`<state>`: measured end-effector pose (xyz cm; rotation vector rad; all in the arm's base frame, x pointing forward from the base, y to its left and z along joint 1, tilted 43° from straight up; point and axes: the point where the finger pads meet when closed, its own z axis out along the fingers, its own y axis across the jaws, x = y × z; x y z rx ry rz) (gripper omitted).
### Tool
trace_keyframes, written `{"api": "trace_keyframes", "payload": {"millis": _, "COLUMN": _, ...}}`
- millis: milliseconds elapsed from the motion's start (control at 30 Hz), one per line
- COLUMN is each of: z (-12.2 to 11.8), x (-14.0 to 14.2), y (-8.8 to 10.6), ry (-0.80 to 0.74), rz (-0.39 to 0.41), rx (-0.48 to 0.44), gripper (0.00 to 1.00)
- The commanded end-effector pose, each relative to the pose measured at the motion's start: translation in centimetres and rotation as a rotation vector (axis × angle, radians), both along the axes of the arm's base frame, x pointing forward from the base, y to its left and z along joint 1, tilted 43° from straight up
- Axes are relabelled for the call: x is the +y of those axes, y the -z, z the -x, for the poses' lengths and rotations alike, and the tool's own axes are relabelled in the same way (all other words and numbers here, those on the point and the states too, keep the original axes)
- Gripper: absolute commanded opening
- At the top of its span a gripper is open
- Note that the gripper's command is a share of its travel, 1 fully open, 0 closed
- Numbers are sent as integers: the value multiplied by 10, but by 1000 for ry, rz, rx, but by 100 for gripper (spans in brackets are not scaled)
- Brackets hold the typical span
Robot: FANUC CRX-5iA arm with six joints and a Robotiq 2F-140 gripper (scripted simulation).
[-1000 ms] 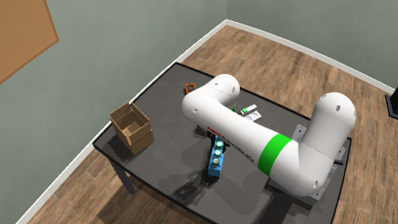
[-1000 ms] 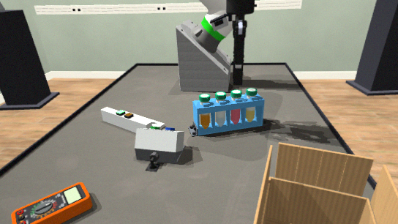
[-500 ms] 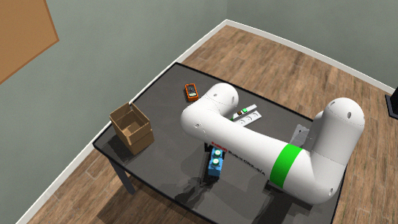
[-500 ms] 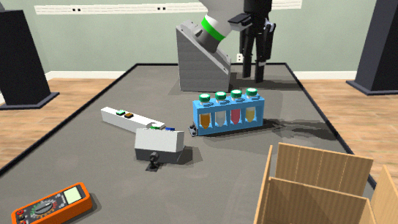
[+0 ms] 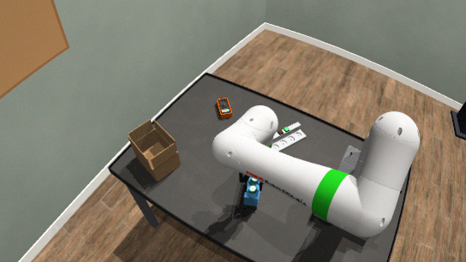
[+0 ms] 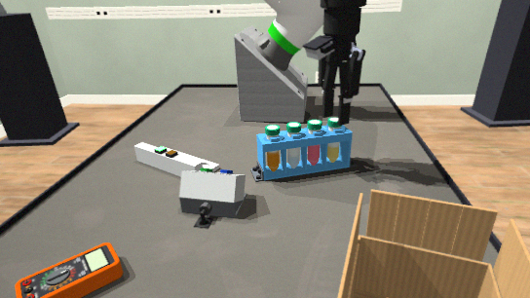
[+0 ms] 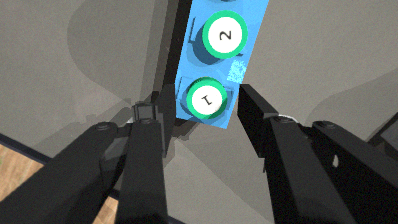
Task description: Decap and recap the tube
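The black two-finger gripper (image 7: 207, 107) points straight down over the end of the blue four-slot tube rack (image 6: 303, 155), fingers part-open w/ nothing pinched between them. In the wrist view the two black fingertips stand either side of the rack's end, abt level w/ the green-rimmed white cap marked 1 (image 7: 207, 98); a gap shows btwn each pad and that cap, so no contact visible. The green-rimmed white cap marked 2 (image 7: 225, 35) sits one slot further along the rack, outside the fingers' span, seated on its tube. From the exterior view the gripper (image 6: 339, 114) hangs at the rack's far right end w/ one finger reaching down beside the end cap (image 6: 333, 122); whether that finger touches the rack cannot be told.

All four green caps are on their tubes in the exterior view; tube liquids read orange, pale, red, yellow.

The long white cap tray (image 6: 166, 158) w/ a green and an amber lamp on top lies left of the rack, apart from it. The grey key housing (image 6: 211, 192) sits just in front of the tray's near end; green and blue keys show on its top edge.

Also on the dark grey table (image 6: 122, 229): an orange multimeter (image 6: 68, 273) at the near left corner, an open brown cardboard box (image 6: 429, 243) near right. The white arm w/ a green band (image 5: 300, 184) spans the table in the top view, hiding part of the rack.
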<state>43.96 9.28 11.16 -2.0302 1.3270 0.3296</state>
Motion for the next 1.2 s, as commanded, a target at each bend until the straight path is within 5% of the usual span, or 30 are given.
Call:
{"api": "trace_keyframes", "payload": {"millis": 0, "z": 0, "x": -1, "y": 0, "ry": 1, "rz": 1, "rx": -1, "gripper": 41}}
{"api": "trace_keyframes", "payload": {"millis": 900, "z": -2, "x": 6, "y": 7, "ry": 1, "rz": 1, "rx": -1, "gripper": 41}}
{"api": "trace_keyframes", "payload": {"millis": 933, "z": -2, "x": 6, "y": 7, "ry": 1, "rz": 1, "rx": -1, "gripper": 30}}
{"api": "trace_keyframes", "payload": {"millis": 1167, "z": -2, "x": 6, "y": 7, "ry": 1, "rz": 1, "rx": -1, "gripper": 30}}
